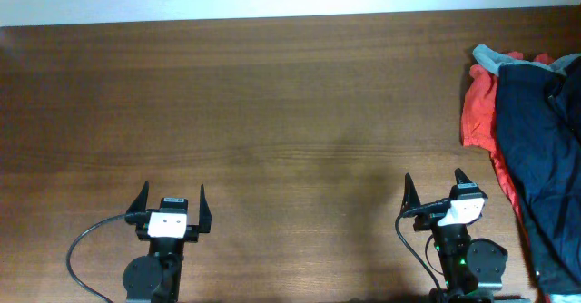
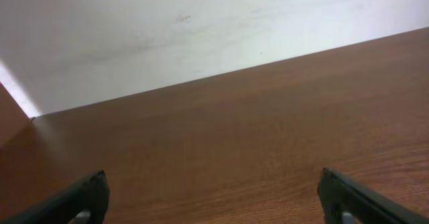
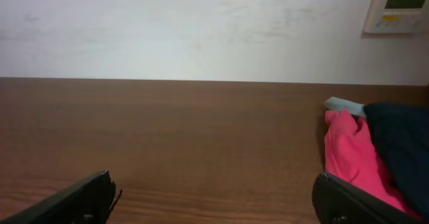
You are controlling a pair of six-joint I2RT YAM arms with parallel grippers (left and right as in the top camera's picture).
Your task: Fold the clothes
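A pile of clothes lies at the table's right edge. On top is a dark navy garment (image 1: 545,149), over an orange-red one (image 1: 476,112) with a grey piece (image 1: 488,56) at the far end. The right wrist view shows the same navy garment (image 3: 402,143), orange-red garment (image 3: 348,150) and grey piece (image 3: 343,104). My right gripper (image 1: 437,185) (image 3: 214,200) is open and empty, left of the pile near the front edge. My left gripper (image 1: 170,197) (image 2: 213,197) is open and empty at the front left, far from the clothes.
The brown wooden table (image 1: 272,112) spreads between the arms and the far edge. A white wall (image 3: 201,29) stands behind it, with a small wall panel (image 3: 399,6) at the upper right.
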